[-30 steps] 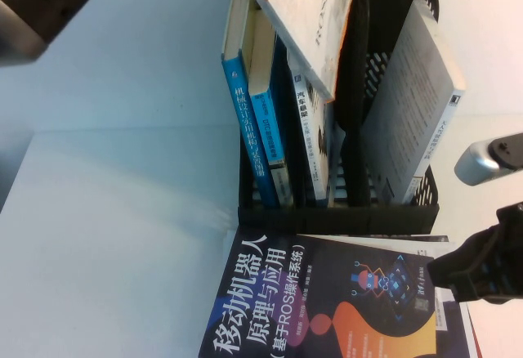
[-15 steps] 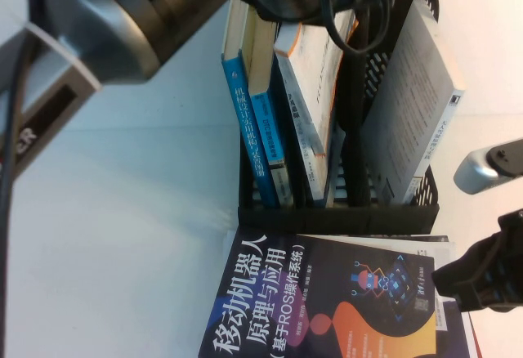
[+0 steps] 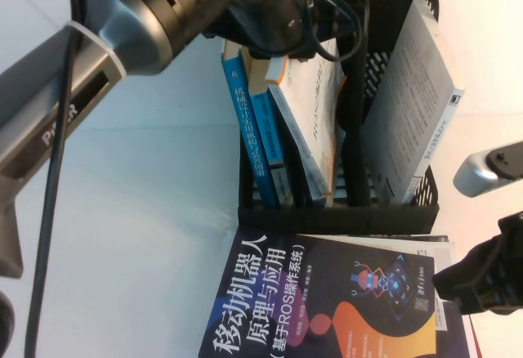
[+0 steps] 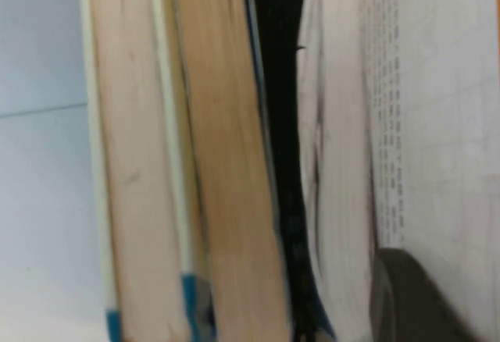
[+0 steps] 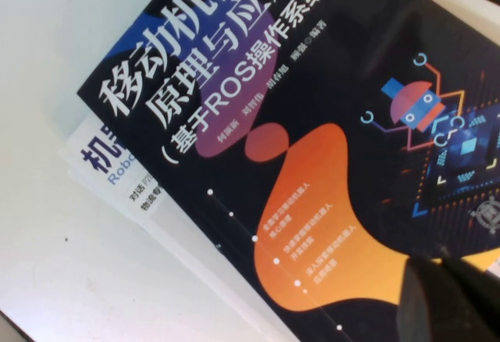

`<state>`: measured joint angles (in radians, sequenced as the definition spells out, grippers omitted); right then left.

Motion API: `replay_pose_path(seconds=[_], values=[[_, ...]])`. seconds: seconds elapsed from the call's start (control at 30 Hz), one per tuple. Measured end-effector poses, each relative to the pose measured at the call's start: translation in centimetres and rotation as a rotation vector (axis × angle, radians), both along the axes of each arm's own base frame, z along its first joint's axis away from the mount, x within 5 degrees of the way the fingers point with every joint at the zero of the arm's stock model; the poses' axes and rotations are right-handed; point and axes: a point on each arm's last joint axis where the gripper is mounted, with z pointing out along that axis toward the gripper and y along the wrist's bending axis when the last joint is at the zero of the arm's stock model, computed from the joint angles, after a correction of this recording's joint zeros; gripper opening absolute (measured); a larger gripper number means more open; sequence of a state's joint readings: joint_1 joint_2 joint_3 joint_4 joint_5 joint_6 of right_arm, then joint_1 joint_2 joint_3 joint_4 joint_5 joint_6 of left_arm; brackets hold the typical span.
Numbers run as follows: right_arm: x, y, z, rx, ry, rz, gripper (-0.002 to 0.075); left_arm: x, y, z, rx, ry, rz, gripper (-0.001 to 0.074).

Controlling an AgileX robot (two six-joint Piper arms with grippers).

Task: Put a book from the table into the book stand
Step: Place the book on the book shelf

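Observation:
A black mesh book stand stands at the far middle of the table. A white book with an orange edge leans in its middle slot, next to two blue books. My left gripper is at the top of this white book, shut on it. In the left wrist view one of its fingers presses on the white cover. A dark book with an orange shape lies flat in front of the stand. My right gripper hovers over that book's right edge.
A large pale book leans in the stand's right slot. Under the dark book lies a white book. The left arm's silver link crosses the table's left side. A silver object sits at the right edge.
The left arm has come down into view over the stand. The white book went from tilted above the stand to leaning inside the middle slot. The right gripper barely shifted.

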<state>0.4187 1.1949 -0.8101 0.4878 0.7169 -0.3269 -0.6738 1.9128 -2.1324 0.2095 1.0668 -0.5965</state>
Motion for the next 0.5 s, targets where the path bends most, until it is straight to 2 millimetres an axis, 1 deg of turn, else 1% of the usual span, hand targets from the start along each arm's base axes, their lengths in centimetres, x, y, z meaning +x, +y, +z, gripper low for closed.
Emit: replay_pose_path(seconds=[0.17,0.33,0.4,0.5], values=[[0.0,0.0,0.0,0.0,0.0,0.0,-0.0003,1.6,0.8,-0.7,-0.05,0.027,0.001,0.0099],[0.0,0.0,0.0,0.0,0.0,0.0,-0.0003,2.2,1.1,-1.0,-0.058,0.023,-0.016,0.0102],[0.0,0.0,0.0,0.0,0.0,0.0,-0.0003,2.3,1.0,-1.0,-0.049,0.005,-0.033,0.0134],[0.0,0.0,0.0,0.0,0.0,0.0,-0.0003,2.8,1.0,-0.7,-0.047,-0.049,-0.04,0.0274]])
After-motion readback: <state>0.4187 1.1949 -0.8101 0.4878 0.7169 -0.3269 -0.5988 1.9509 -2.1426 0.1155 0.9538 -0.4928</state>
